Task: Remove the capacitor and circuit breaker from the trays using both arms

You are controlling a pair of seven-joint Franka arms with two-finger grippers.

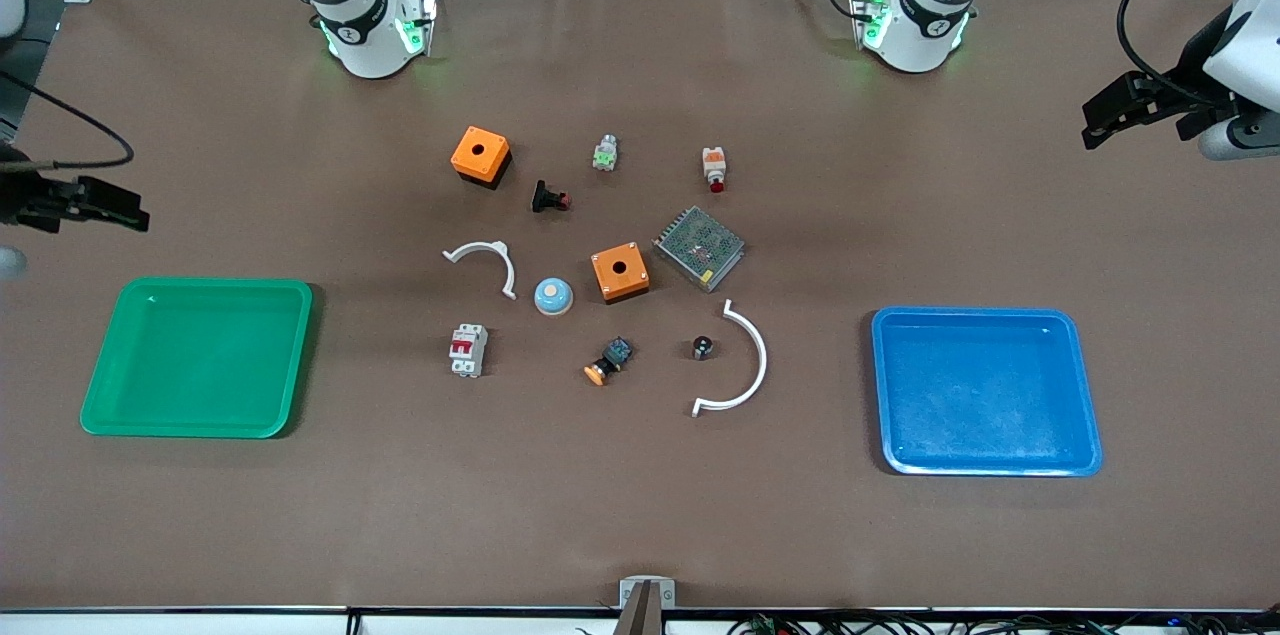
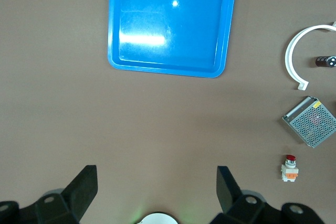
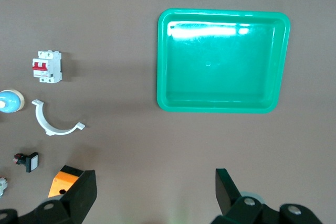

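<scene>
Oddly, both trays are empty: circuit breaker (image 1: 467, 350) and capacitor (image 1: 703, 347) sit on the bench; left gripper (image 2: 157, 182) and right gripper (image 3: 156, 184) wait spread, nothing left to extract.

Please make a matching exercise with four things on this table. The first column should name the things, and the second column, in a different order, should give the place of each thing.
Things:
1. circuit breaker
2. capacitor
3. green tray
4. blue tray

Places:
A. at the left arm's end of the table
B. on the table, beside the large white arc
C. at the right arm's end of the table
D. on the table, between the green tray and the orange-capped button

Pairs: 1-D, 2-B, 3-C, 4-A
</scene>
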